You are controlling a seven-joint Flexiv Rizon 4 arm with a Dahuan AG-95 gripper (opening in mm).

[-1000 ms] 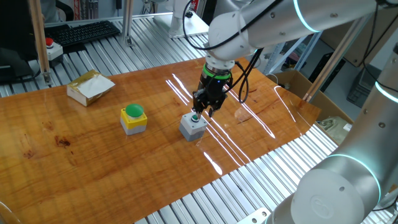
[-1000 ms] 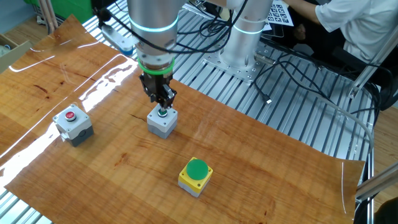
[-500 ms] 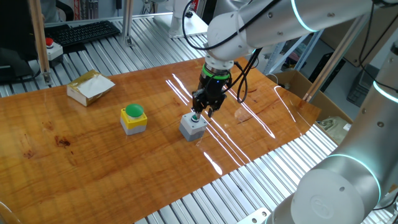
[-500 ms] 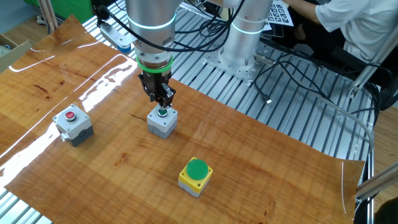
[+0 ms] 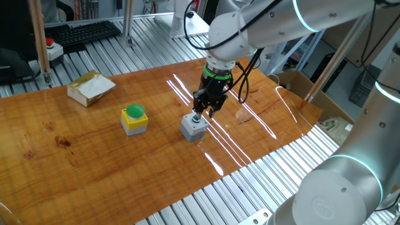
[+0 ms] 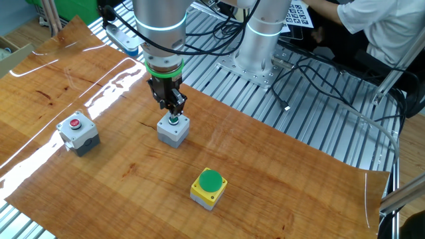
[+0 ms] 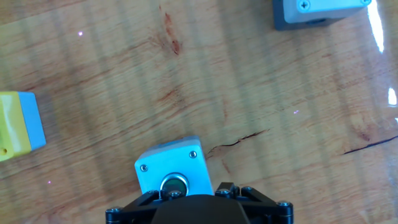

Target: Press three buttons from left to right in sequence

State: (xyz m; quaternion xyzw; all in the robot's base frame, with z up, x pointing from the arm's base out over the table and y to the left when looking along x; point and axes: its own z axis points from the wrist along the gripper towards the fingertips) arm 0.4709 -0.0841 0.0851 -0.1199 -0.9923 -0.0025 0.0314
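gripper (image 5: 198, 115) unmoved, over small round button (image 6: 173, 120), grey cube box (image 6: 172, 131)

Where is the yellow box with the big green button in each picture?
One fixed view: the yellow cube box with the large green dome cap sits left of centre.
The other fixed view: bottom centre.
Hand view: only its yellow side shows at the left edge.
Shared landmark: the grey cube box with the small green button on top of it.

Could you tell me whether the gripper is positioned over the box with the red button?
No, the gripper is directly over the grey box with the small green button, while the red-button box stands apart from it.
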